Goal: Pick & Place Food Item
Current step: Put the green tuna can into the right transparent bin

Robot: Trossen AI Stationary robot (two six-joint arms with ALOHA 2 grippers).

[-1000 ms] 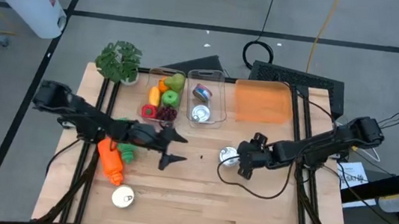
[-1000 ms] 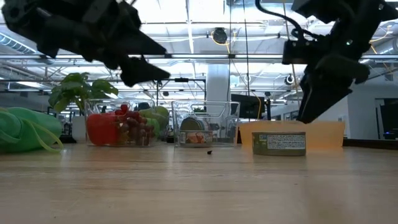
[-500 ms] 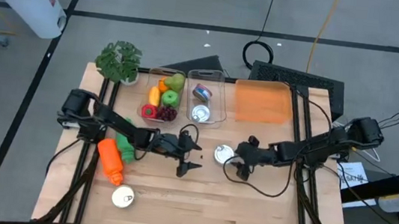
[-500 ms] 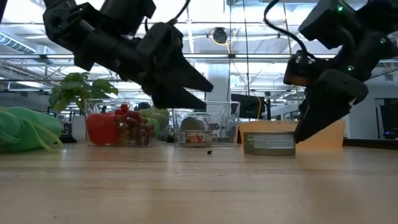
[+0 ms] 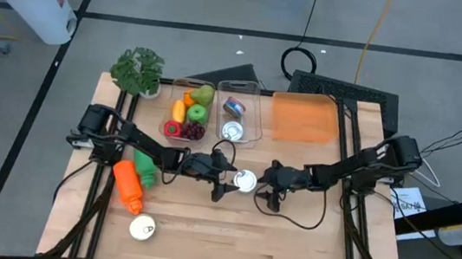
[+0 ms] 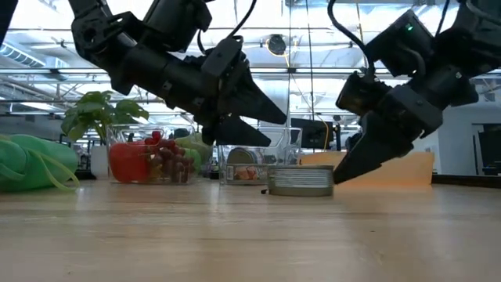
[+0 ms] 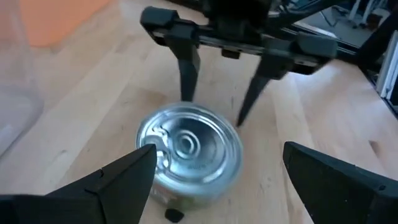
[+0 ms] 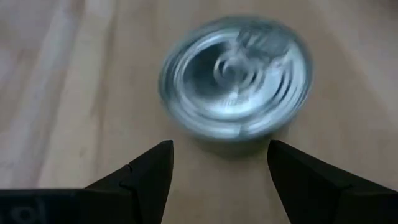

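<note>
A short silver can (image 5: 245, 181) stands upright on its base in the middle of the wooden table (image 5: 287, 249). It shows in the low view as can (image 6: 301, 180), and in both wrist views as can (image 7: 189, 152) and can (image 8: 236, 74). My left gripper (image 5: 223, 181) is open just to the can's left. The can lies ahead of its gap, and I cannot tell whether the fingers touch it. My right gripper (image 5: 261, 187) is open on the can's right, its fingers slanting down at the can. My right gripper meets the can at its side facing the table's right edge (image 7: 186, 109), with the free ends of its open fingers (image 7: 185, 93). The fingers come slanting down from the table's right. The can stands flat on the table, upright, not lifted.
At the far side stand a clear bin of fruit (image 5: 188, 111), a clear bin with cans (image 5: 237, 117) and an orange bin (image 5: 305, 119). A plant (image 5: 137, 71) is at the far left. An orange bottle and a round can (image 5: 142, 228) lie near left.
My left gripper has gone toward the table's right and down, stopping just left of the can. My right gripper has sunk, tipped its fingers down and gone toward the table's left. The can has slid left along the table, still upright.
</note>
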